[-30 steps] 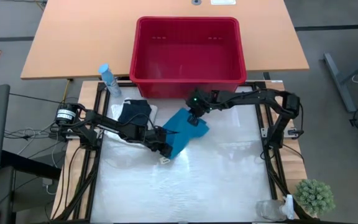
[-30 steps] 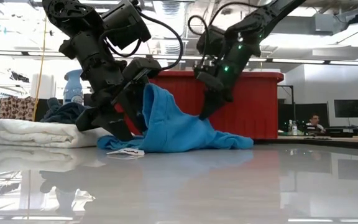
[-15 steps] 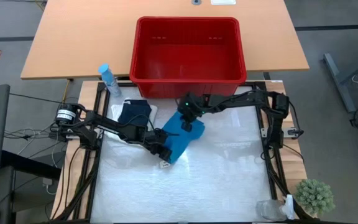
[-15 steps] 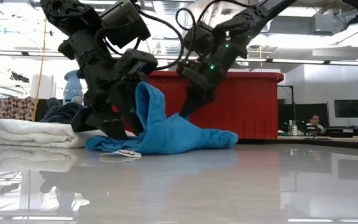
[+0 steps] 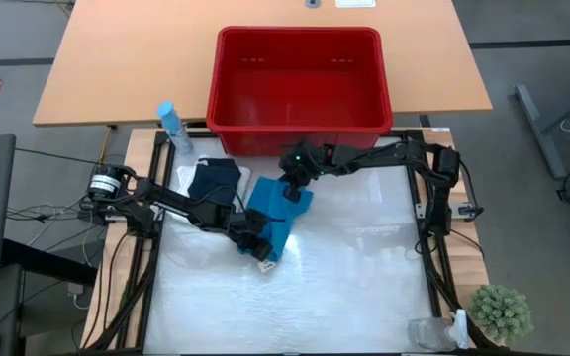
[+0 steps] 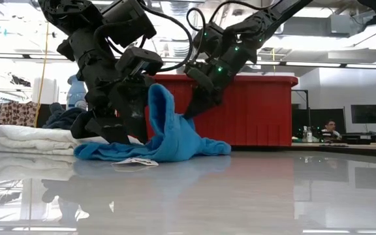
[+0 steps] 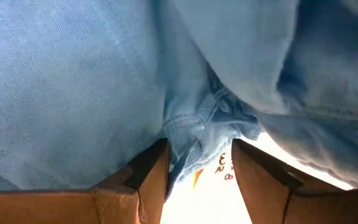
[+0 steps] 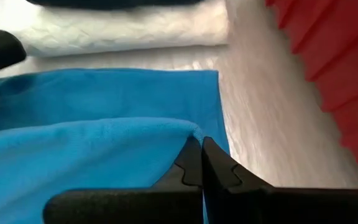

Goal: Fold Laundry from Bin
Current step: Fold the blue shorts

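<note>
The right tool (image 6: 187,116), fingers together, pinches an edge of the small teal-blue cloth (image 5: 270,220) and lifts it above the counter (image 5: 344,287). The left tool (image 5: 255,242) has its fingers apart around the cloth's lower fold, perhaps touching it. The red rectangular plastic bin (image 5: 299,79) stands just behind.

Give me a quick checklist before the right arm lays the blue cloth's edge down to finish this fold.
1. Right gripper shut on the raised edge of the blue cloth: ok.
2. Left gripper at the cloth's near end, jaws apart with a bunched seam between them: ok as an anchor; whether it truly pinches, cannot tell.
3. Fold edges lined up: cannot tell; the cloth is humped, not flat.
4. White towel with the dark garment on top sits apart from the blue cloth: ok.
5. Red bin behind the cloth, out of the fold's way: ok.
6. Tag sticks out from under the cloth: not ok.
</note>
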Robot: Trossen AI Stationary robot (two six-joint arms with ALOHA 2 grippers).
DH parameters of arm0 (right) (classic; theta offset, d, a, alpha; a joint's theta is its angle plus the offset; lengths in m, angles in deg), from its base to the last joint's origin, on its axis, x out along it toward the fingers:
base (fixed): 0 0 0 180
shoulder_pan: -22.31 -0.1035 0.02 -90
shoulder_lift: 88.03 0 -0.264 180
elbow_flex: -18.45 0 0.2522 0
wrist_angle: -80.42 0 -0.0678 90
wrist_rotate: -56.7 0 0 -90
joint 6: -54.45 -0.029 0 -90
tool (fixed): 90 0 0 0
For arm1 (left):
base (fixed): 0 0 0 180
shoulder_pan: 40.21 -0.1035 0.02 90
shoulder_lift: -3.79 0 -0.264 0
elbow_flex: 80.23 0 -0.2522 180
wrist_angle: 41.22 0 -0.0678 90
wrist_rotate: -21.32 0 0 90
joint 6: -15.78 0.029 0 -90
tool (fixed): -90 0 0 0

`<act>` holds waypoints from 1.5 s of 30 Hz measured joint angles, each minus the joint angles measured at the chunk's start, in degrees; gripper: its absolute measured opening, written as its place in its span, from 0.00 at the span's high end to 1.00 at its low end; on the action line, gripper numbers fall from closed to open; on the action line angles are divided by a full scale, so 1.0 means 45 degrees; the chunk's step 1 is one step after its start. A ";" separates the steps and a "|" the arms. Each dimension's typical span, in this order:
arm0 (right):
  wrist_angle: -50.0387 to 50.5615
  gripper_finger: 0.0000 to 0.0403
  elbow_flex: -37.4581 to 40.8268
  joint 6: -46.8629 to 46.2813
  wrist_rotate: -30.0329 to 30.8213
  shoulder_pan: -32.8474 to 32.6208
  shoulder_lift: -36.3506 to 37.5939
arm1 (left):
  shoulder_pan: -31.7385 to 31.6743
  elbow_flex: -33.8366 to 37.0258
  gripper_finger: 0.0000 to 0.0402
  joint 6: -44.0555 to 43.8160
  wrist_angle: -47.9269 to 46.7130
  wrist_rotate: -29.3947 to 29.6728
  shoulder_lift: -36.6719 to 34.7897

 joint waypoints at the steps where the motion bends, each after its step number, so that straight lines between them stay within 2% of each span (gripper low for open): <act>1: 0.0079 0.96 0.0000 0.0000 0.0000 -0.0032 0.0000 | 0.0000 0.0000 0.58 -0.0006 0.0000 0.0014 0.0000; 6: 0.0097 0.95 0.0000 0.0005 0.0000 -0.0233 0.0000 | 0.0000 0.0010 0.58 -0.0010 0.0228 0.0414 0.0000; 13: 0.0969 0.95 0.0000 0.0005 0.0007 -0.0284 0.0000 | -0.0024 0.0015 0.58 -0.0073 0.1671 0.0630 -0.0039; 16: 0.1341 0.95 0.0000 0.0010 0.0015 -0.0275 0.0000 | -0.0024 0.0012 0.58 -0.0087 0.1436 0.0665 -0.0039; 21: 0.1406 0.95 0.0000 0.0005 0.0011 -0.0307 0.0000 | -0.0024 0.0000 0.58 -0.0292 0.0355 0.1655 -0.0044; 25: 0.1419 0.95 0.0000 0.0005 0.0010 -0.0303 0.0000 | -0.0024 -0.0438 0.66 -0.0077 -0.1071 0.2503 -0.0053; 30: 0.1427 0.95 0.0000 0.0005 0.0010 -0.0303 0.0000 | -0.0024 -0.1378 0.87 0.1176 -0.1199 0.2670 -0.0053; 33: 0.1460 0.95 0.0000 0.0005 0.0010 -0.0303 0.0000 | -0.0024 -0.2034 0.98 0.2250 -0.2080 0.2676 -0.0058; 35: 0.1559 0.95 0.0000 0.0010 0.0010 -0.0299 0.0000 | -0.0015 -0.2560 0.99 0.2539 -0.3496 0.3158 -0.0058; 39: 0.1738 0.95 0.0005 0.0019 0.0010 -0.0303 0.0000 | -0.0105 -0.3358 0.99 0.3033 -0.6478 0.5343 -0.0044; 42: 0.1750 0.95 0.0005 0.0019 0.0010 -0.0303 0.0000 | -0.0328 -0.3325 1.00 0.3203 -0.6981 0.6361 -0.0019; 45: 0.1755 0.95 0.0005 0.0019 0.0010 -0.0299 0.0000 | -0.0527 -0.3002 1.00 0.3632 -0.6284 0.6485 0.0058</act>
